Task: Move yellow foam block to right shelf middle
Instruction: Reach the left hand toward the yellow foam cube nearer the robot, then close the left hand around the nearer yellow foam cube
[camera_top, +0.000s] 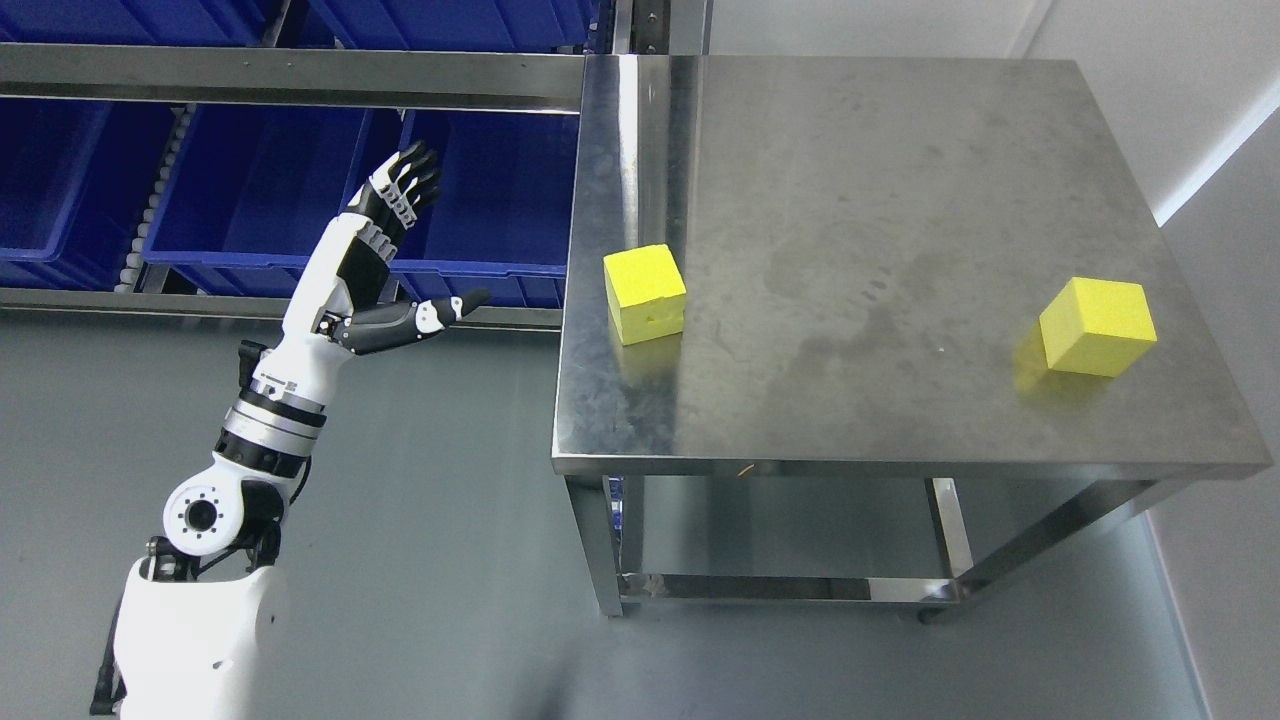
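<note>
Two yellow foam blocks rest on the steel table: one near its left edge, another near its right edge. My left hand is raised to the left of the table, off its surface, in front of the blue bins. Its fingers are spread straight and the thumb sticks out toward the left block; it holds nothing. About a hand's length of gap separates the thumb tip from the table edge.
Blue plastic bins fill a metal rack at the back left. The table has a lower rail and legs. Grey floor lies below my arm. A white wall stands at the right.
</note>
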